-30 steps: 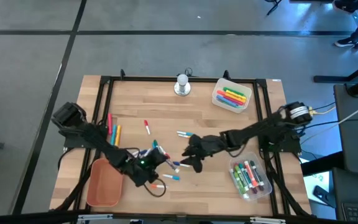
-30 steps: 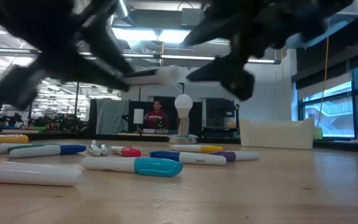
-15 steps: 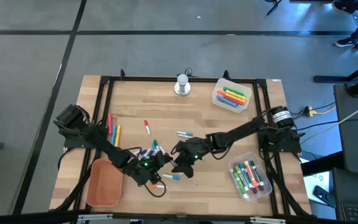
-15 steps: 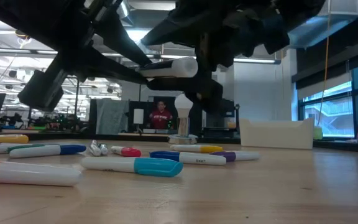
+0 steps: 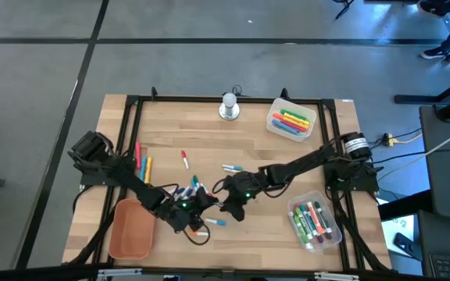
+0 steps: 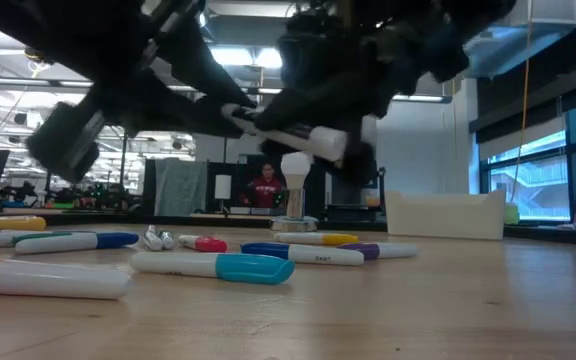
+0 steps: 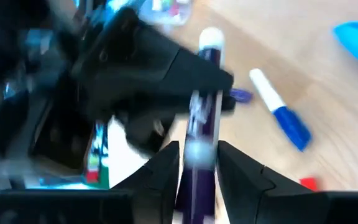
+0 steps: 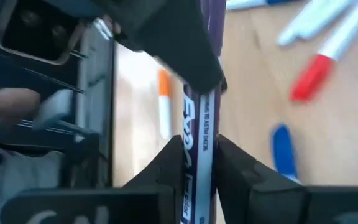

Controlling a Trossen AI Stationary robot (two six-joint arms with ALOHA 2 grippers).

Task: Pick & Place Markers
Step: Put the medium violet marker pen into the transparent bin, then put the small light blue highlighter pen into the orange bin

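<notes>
A marker with a purple-and-white barrel (image 7: 205, 93) hangs in the air above the table's near middle, between my two grippers, which meet tip to tip. My left gripper (image 5: 203, 204) comes from the table's left and is shut on it. My right gripper (image 5: 222, 204) comes from the right and is shut on it too. In the low view the marker (image 6: 293, 137) tilts, clear of the table. Several loose markers (image 5: 213, 222) lie flat on the wood below and around them. My left gripper pinches the marker's barrel (image 7: 196, 163) between its two fingers, near one end. The fingers come about level from the table's left and lie along the marker, which sticks out ahead of them, lifted clear. My right gripper pinches the printed part of the barrel (image 8: 197, 155) between its two fingers. It comes from the table's right, along the marker, with the left gripper right in front of it. The marker is clear of the table and tilted.
An orange bin (image 5: 130, 229) stands at the near left. A clear bin with markers (image 5: 315, 222) stands at the near right, and another (image 5: 291, 122) at the far right. A white light bulb on a silver base is at the far middle. More markers (image 5: 141, 162) lie at the left.
My right gripper has moved toward the table's left, up to my left gripper, and has taken hold of the marker held there. The marker, level half a second ago, now tilts in the low view.
</notes>
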